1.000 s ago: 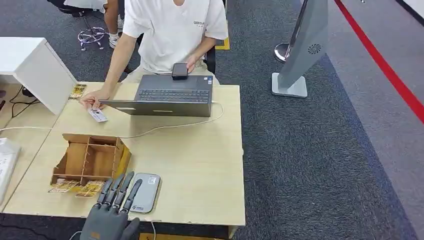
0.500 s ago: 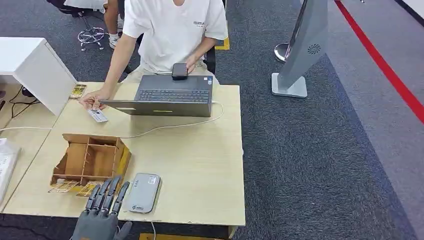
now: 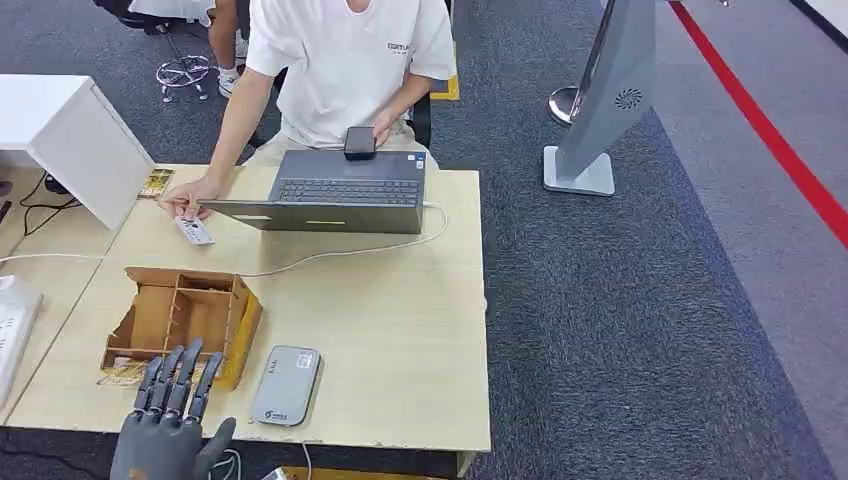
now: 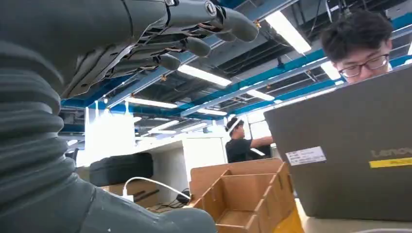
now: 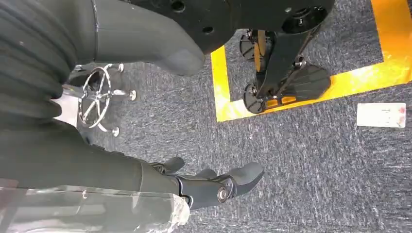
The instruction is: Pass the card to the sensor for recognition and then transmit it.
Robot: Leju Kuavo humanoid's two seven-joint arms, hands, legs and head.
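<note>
One wooden counter (image 3: 400, 330) carries, from largest down, a laptop (image 3: 345, 200), a cardboard divider box (image 3: 185, 320) and the grey card sensor (image 3: 286, 385). Cards (image 3: 122, 374), probably thin, stiff and slippery, lie at the box's near edge; pinch one by its edges. Left hand (image 3: 165, 430) hovers empty, fingers (image 3: 180, 375) spread; right hand (image 5: 214, 187) hangs empty, fingers loosely curled

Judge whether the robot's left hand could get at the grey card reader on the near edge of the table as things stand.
Probably yes. The left hand hangs open at the table's near edge, holding nothing, just left of the grey card reader. Nothing lies between them; the cardboard organiser stands further back, beside the path.
</note>
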